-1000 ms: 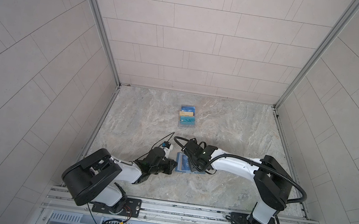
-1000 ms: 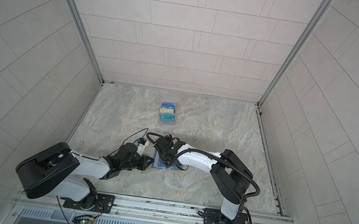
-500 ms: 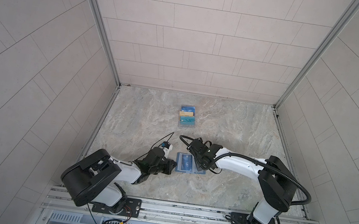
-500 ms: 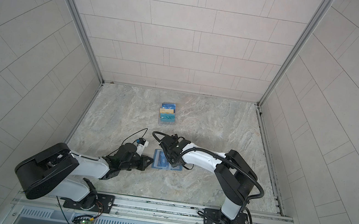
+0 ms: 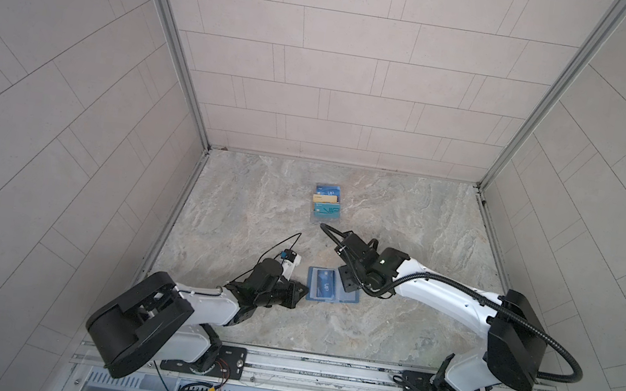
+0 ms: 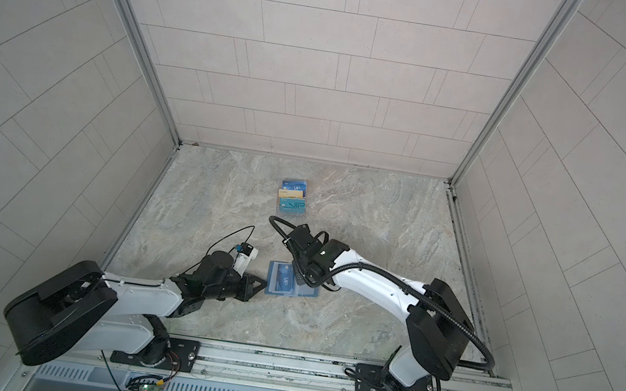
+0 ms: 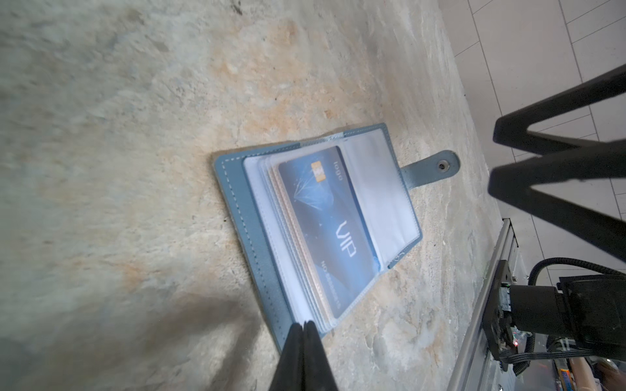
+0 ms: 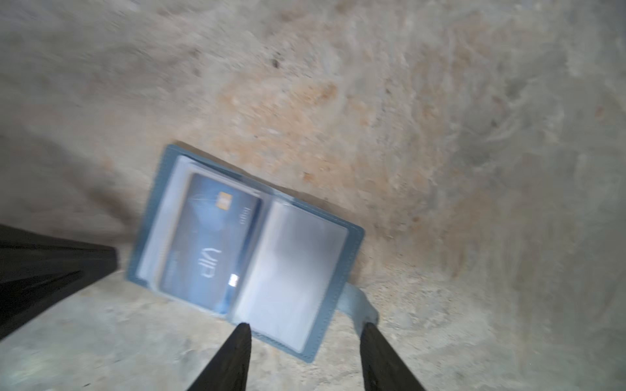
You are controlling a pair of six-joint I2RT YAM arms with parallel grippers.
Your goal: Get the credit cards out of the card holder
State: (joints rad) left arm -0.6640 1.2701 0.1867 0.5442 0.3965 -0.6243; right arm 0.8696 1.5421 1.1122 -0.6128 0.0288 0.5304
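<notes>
The card holder [image 5: 348, 297] [image 6: 305, 292] lies open and flat on the marble floor, its snap tab [image 7: 437, 167] [image 8: 359, 301] sticking out. One of the credit cards, a blue one marked VIP [image 7: 325, 230] [image 8: 210, 243] [image 5: 325, 284], sits in a clear sleeve on one half. Edges of other cards show stacked under it. The other half shows an empty sleeve. My left gripper [image 7: 304, 325] [image 5: 305, 290] is shut, its tips at the holder's outer edge. My right gripper [image 8: 306, 326] [image 5: 348, 284] [image 7: 493, 157] hangs open over the empty half and holds nothing.
A clear tiered stand [image 5: 326, 207] [image 6: 292, 202] showing several cards stands farther back on the floor. Tiled walls close in the left, right and back sides. A metal rail [image 5: 319, 367] with both arm bases runs along the front.
My right arm has drawn back to the right and its jaws have narrowed. The holder now shows both halves open with the blue card. My left gripper has barely moved.
</notes>
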